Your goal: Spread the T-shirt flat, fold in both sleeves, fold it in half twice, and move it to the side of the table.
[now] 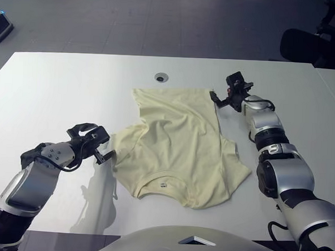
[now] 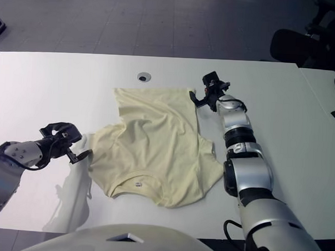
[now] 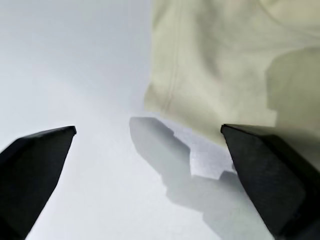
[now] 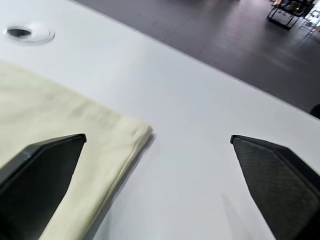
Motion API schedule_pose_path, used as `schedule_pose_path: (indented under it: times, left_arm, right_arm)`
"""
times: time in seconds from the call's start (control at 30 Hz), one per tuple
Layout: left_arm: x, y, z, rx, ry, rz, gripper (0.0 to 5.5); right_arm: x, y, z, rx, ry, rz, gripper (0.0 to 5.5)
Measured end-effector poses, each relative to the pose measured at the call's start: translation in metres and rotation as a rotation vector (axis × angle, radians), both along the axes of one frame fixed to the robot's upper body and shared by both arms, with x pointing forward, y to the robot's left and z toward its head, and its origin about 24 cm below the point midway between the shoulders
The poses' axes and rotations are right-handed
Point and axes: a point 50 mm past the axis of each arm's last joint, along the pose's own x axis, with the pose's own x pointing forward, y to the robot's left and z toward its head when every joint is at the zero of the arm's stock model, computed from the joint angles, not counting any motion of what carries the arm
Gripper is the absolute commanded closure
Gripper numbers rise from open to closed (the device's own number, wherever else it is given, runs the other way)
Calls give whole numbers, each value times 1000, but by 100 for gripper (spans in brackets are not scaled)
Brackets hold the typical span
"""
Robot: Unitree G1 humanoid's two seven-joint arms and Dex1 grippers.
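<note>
A pale yellow T-shirt (image 1: 177, 148) lies wrinkled on the white table (image 1: 58, 87), collar toward me and hem at the far side. My left gripper (image 1: 106, 154) sits low at the shirt's left sleeve (image 3: 210, 75). It is open, with the sleeve edge just ahead of its fingers (image 3: 40, 165) and nothing between them. My right gripper (image 1: 217, 100) is at the far right hem corner (image 4: 132, 132). It is open too, the corner lying between and just ahead of its fingers (image 4: 45, 170).
A round cable hole (image 1: 161, 77) sits in the table just beyond the hem. Bare tabletop stretches to the left and far right of the shirt. A black chair (image 1: 310, 45) stands behind the table's far right corner.
</note>
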Motion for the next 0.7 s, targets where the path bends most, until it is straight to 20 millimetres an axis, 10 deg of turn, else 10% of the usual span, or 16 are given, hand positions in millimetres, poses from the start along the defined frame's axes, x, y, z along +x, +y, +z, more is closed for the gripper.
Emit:
schedule_pose_path:
  times: [0.7]
  left_arm:
    - [2, -1, 7, 167, -8, -66, 10]
  right_arm:
    - [-9, -38, -14, -248, -49, -115, 12]
